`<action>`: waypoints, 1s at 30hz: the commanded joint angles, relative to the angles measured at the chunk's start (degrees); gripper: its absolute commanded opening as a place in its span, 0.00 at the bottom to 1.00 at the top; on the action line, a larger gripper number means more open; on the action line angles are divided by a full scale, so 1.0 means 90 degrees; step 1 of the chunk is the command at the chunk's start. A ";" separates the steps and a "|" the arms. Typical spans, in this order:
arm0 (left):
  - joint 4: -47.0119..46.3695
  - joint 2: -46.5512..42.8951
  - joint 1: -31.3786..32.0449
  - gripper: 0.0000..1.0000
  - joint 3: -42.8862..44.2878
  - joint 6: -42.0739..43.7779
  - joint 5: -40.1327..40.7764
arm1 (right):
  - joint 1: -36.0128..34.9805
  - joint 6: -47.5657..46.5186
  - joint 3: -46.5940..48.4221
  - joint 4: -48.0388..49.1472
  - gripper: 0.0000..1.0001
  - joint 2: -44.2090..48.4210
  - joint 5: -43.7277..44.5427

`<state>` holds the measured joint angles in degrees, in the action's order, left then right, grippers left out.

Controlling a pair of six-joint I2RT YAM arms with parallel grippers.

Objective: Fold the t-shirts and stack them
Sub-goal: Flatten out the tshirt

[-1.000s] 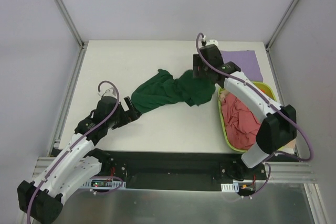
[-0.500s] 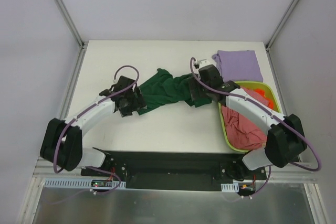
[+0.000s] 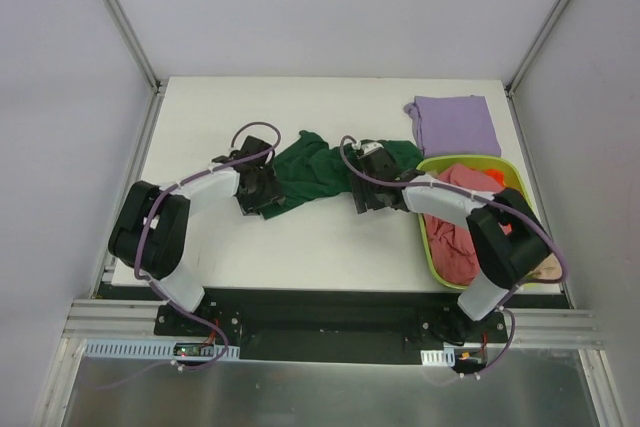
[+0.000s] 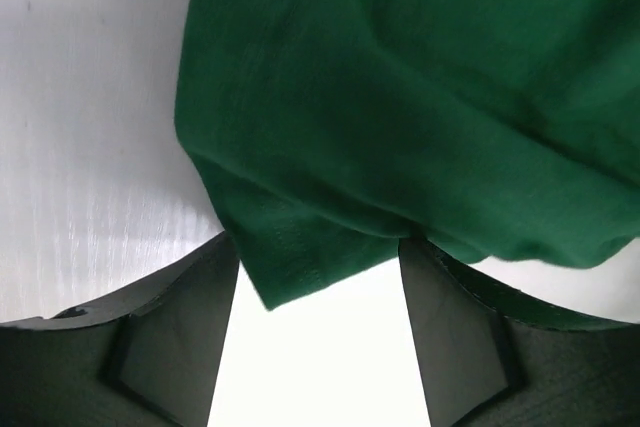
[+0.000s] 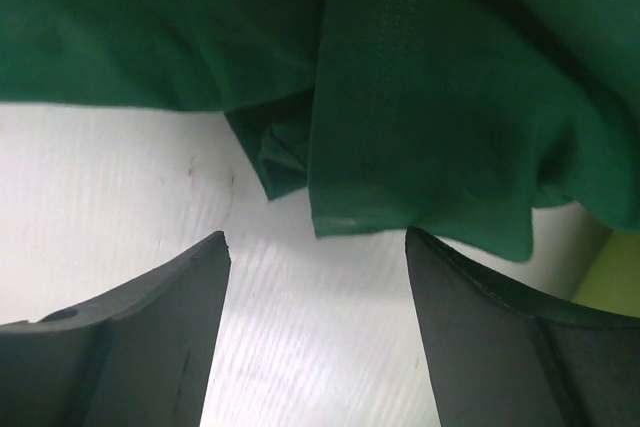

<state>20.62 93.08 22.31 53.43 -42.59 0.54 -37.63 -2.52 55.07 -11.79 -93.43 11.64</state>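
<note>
Dark green t-shirt (image 3: 318, 169) bunched mid-table. Left gripper (image 4: 318, 252) wide, astride its near hem; right gripper (image 5: 316, 239) wide, just short of cloth. Risk: pinching several bunched layers at once, so no clean spread.

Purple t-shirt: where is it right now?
Top view: the purple t-shirt lies flat at the far right corner of the table, just beyond the lime-green basket and right of the dark green t-shirt.

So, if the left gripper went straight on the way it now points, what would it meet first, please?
Most likely the dark green t-shirt: its hem corner lies between the open jaws of the left gripper in the left wrist view, over the white table. Depth is hard to judge.
</note>
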 commanded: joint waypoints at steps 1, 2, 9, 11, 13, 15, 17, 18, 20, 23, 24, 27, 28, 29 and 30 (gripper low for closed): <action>-0.0182 0.0292 -0.0202 0.62 0.0420 0.0152 0.0263 | -0.0028 0.0271 0.0512 0.0353 0.72 -0.0507 0.0541; -0.0172 0.0351 -0.0251 0.60 0.0440 0.0181 0.0205 | -0.0019 0.0271 0.0560 0.0353 0.71 -0.0605 0.0717; -0.0367 0.0810 -0.0291 0.11 0.0558 0.0250 -0.0050 | -0.0018 0.0739 0.0600 0.0451 0.52 -0.0781 0.1372; -0.0377 0.0830 -0.0320 0.00 0.0538 0.0240 -0.0050 | -0.0009 0.0730 0.0571 0.0461 0.42 -0.0723 0.1460; -0.0406 0.0704 -0.0330 0.00 0.0489 0.0250 0.0008 | -0.0009 0.0681 0.0513 0.0451 0.26 -0.0587 0.1597; -0.0446 0.0421 -0.0330 0.00 0.0402 0.0279 0.0164 | -0.0018 0.0691 0.0386 0.0431 0.13 -0.0333 0.1802; -0.0484 0.0031 -0.0330 0.00 0.0265 0.0298 0.0359 | 0.0011 0.0652 0.0171 0.0431 0.04 -0.0002 0.1958; -0.0514 -0.0300 -0.0330 0.00 0.0187 0.0298 0.0467 | 0.0011 0.0652 0.0054 0.0431 0.01 0.0232 0.2036; -0.0533 -0.0867 -0.0330 0.00 -0.0008 0.0289 0.0653 | 0.0011 0.0584 -0.0199 0.0431 0.01 0.0827 0.2086; -0.0582 -0.1842 -0.0330 0.00 -0.0359 0.0250 0.0877 | 0.0001 0.0505 -0.0610 0.0402 0.01 0.1813 0.2018; -0.0602 -0.2223 -0.0330 0.00 -0.0486 0.0221 0.0897 | 0.0001 0.0447 -0.0708 0.0373 0.01 0.2184 0.1969; -0.0602 -0.3268 -0.0330 0.00 -0.0721 0.0191 0.0829 | 0.0001 0.0339 -0.0874 0.0227 0.01 0.3297 0.1648; -0.0602 -0.3678 -0.0330 0.00 -0.0780 0.0181 0.0800 | 0.0001 0.0329 -0.0904 0.0217 0.01 0.3668 0.1482; -0.0602 -0.4107 -0.0330 0.00 -0.0819 0.0123 0.0810 | -0.0009 0.0329 -0.0894 0.0207 0.01 0.4078 0.1277; -0.0612 -0.4498 -0.0330 0.00 -0.0858 0.0074 0.0810 | 0.0001 0.0329 -0.0836 0.0168 0.01 0.4411 0.1140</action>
<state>15.68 63.70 19.77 47.53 -41.08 6.09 -37.65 1.48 47.24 -9.82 -64.69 26.11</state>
